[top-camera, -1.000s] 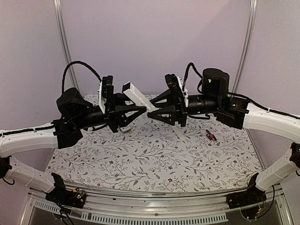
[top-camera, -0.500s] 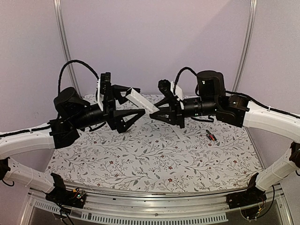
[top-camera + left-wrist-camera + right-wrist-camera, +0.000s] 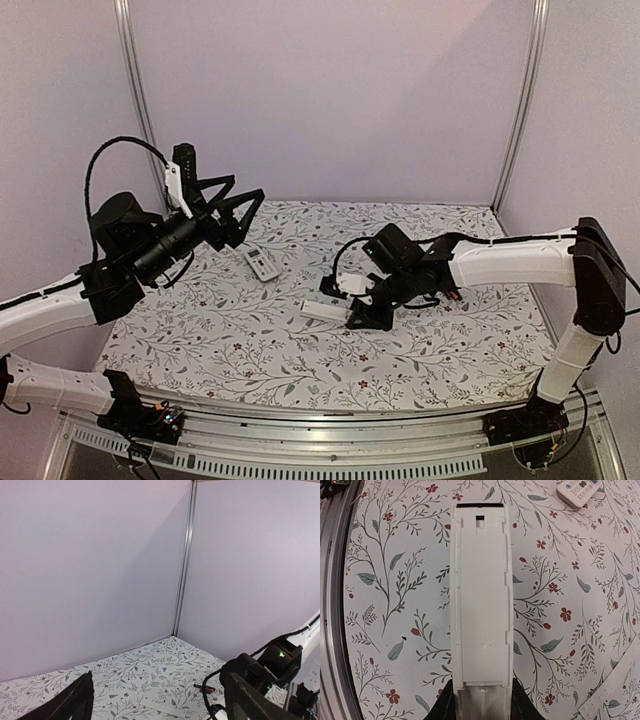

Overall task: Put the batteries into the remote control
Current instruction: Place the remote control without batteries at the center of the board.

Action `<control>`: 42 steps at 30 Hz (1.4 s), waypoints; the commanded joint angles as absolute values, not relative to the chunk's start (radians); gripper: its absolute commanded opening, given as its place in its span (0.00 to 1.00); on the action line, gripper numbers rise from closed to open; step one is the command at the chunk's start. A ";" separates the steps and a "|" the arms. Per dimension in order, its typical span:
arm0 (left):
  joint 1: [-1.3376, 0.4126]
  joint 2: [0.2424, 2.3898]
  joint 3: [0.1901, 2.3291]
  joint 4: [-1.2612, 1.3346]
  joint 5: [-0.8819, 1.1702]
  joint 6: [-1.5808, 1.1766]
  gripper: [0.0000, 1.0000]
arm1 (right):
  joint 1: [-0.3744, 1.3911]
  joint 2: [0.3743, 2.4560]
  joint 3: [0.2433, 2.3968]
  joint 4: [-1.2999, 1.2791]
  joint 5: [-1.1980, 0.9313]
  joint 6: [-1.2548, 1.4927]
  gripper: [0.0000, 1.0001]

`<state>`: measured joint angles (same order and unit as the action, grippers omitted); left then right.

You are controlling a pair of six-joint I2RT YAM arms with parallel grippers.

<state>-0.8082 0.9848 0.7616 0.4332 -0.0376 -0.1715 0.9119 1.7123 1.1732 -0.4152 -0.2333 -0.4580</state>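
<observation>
Right tool [image 3: 360,313] clamps the remote control [image 3: 322,311] low over the bench [image 3: 200,340]; left tool [image 3: 243,212] hangs wide open and empty. Next, I reckon, it fetches the batteries [image 3: 204,687].

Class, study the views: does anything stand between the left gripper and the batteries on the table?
Partly. The right arm reaches low across the table, crowding the batteries, which show just beside its wrist. The left gripper hangs open, high above.

Floral tablecloth [image 3: 250,350] lies flat — plain lilac walls [image 3: 330,100] and metal posts [image 3: 137,90] stand behind it.
</observation>
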 commanded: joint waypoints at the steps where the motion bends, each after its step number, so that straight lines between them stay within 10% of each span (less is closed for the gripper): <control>1: -0.792 0.988 0.731 0.385 -0.140 -0.211 0.90 | 0.941 1.804 1.171 -0.472 -0.189 -0.565 0.01; 12: -0.775 0.992 0.726 0.377 -0.127 -0.183 0.90 | 0.965 1.951 1.208 -0.497 -0.147 -0.617 0.03; 19: -0.760 0.995 0.722 0.387 -0.113 -0.175 0.90 | 0.966 1.961 1.218 -0.524 -0.139 -0.619 0.40; 31: -0.749 1.004 0.733 0.384 -0.085 -0.170 0.90 | 0.976 1.909 1.258 -0.529 -0.131 -0.616 0.57; 35: -0.747 1.009 0.728 0.386 -0.090 -0.171 0.90 | 0.974 1.792 1.277 -0.489 -0.182 -0.582 0.98; 42: -0.737 1.004 0.700 0.400 -0.114 -0.184 0.90 | 0.805 1.598 1.266 -0.344 -0.243 -0.310 0.88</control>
